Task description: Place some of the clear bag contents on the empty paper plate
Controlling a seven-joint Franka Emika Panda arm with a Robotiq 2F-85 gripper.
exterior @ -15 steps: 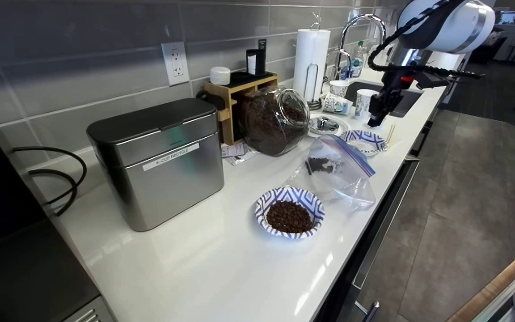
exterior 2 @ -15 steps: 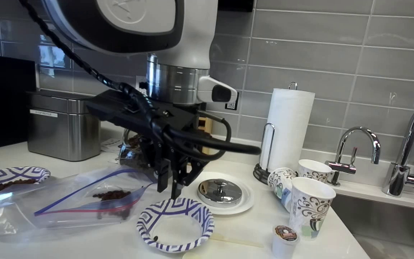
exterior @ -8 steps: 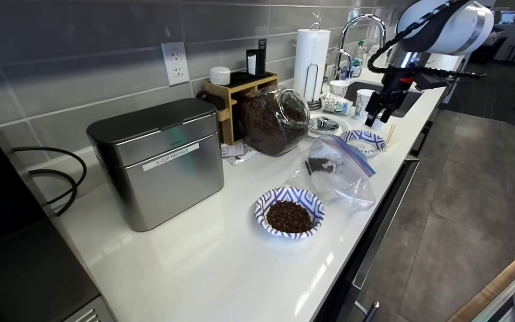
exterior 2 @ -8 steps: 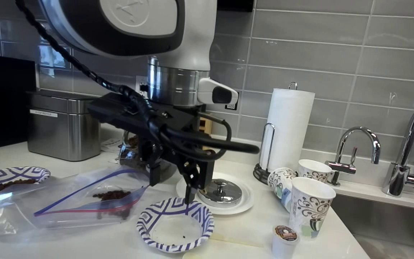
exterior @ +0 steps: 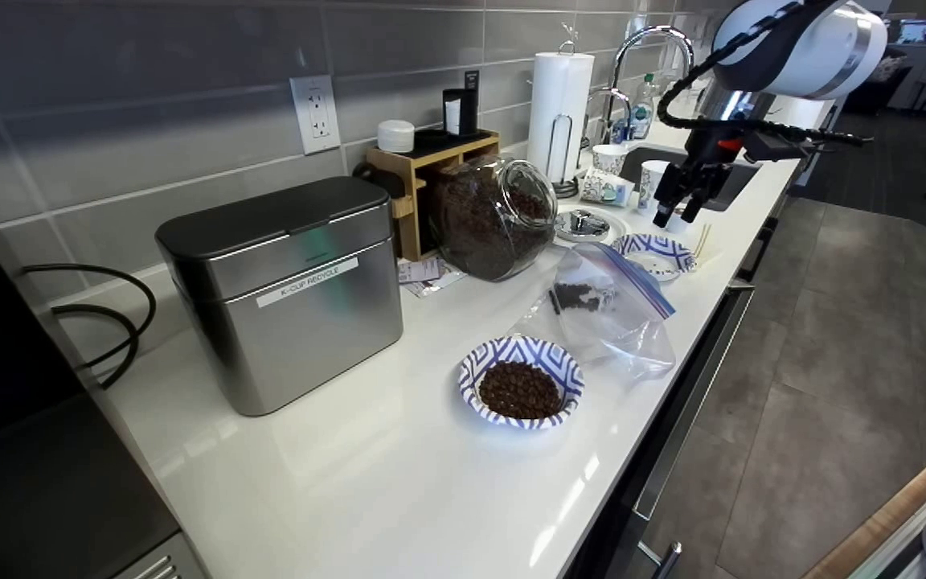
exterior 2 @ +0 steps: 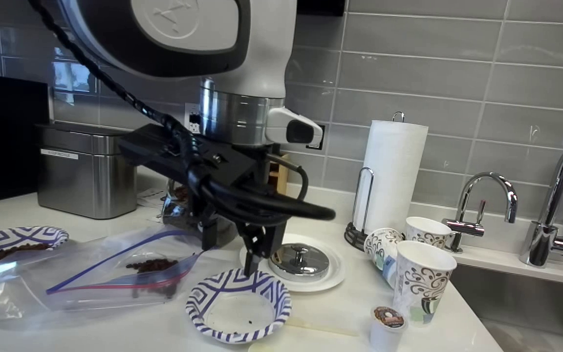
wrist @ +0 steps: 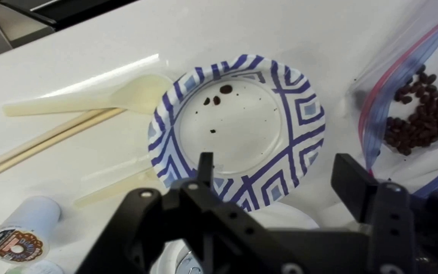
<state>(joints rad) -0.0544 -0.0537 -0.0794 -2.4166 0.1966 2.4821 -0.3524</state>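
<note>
The task looks barely begun. In the wrist view the paper plate (wrist: 240, 146) carries only a few coffee beans (wrist: 226, 89), at eleven o'clock on its flat floor, with crumbs (wrist: 213, 131) scattered around; some may be broken bits, being too small to tell for sure. That counts as a start on "some", in my judgement a meagre one.

The main supply is in the clear bag (exterior: 624, 318), which lies at three o'clock from the plate in the wrist view, its zip seal (wrist: 371, 101) facing the plate and a bean heap (wrist: 424, 125) just inside. In both exterior views the bag sits between the plate and a patterned dish (exterior: 566, 366) holding a generous layer of beans.

The gripper (wrist: 278, 177) hangs above the plate's five o'clock side, fingers (wrist: 205, 169) spread wide, one towards seven o'clock and one towards four, with nothing seen between them. What seems left is to pinch more from the bag, carry it towards nine o'clock and let it drop onto the plate.
</note>
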